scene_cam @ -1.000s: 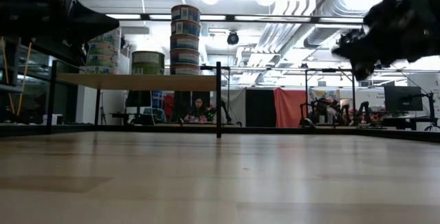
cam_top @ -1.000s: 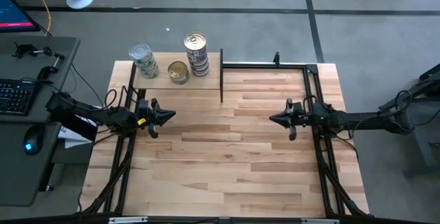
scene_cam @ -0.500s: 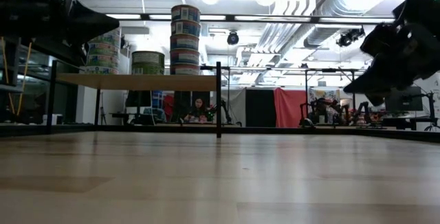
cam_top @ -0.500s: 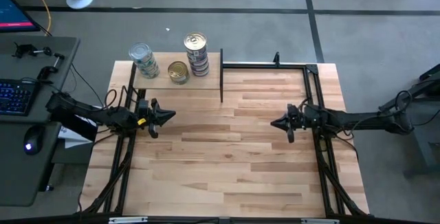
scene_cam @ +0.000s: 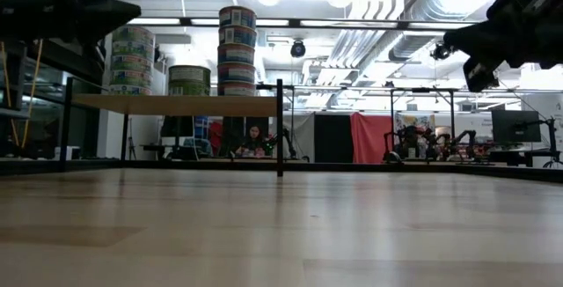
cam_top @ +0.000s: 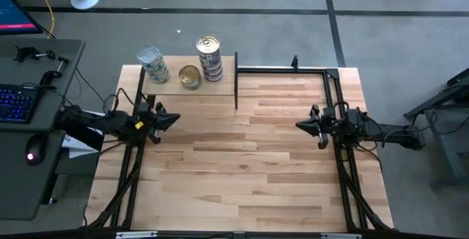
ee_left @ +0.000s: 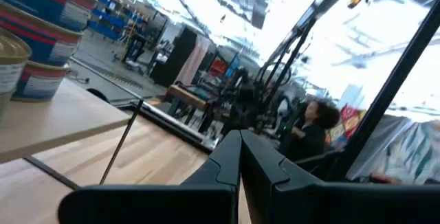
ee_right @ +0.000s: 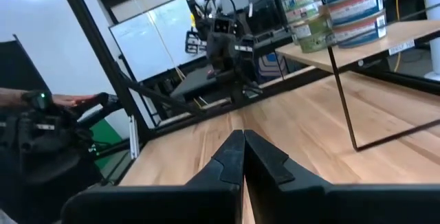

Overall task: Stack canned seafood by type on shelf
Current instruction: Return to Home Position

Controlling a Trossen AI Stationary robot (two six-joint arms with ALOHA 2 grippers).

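Left gripper and right gripper: jaws together, empty, apparently parked because no tin remains to carry. Tins stand stacked on the shelf, well clear of both jaws.

We cannot read the label print on the canned seafood on the shelf in any view: it is too small. In the high view the tallest stack, at the shelf's far right corner, is too small for us to count its tins. The left wrist view shows the stacks blurred and cut off by the picture's edge. In the right wrist view their tops run out of the picture. The low view's edges cut off the left arm and the right arm. A person beyond the tabletop is only a blur.
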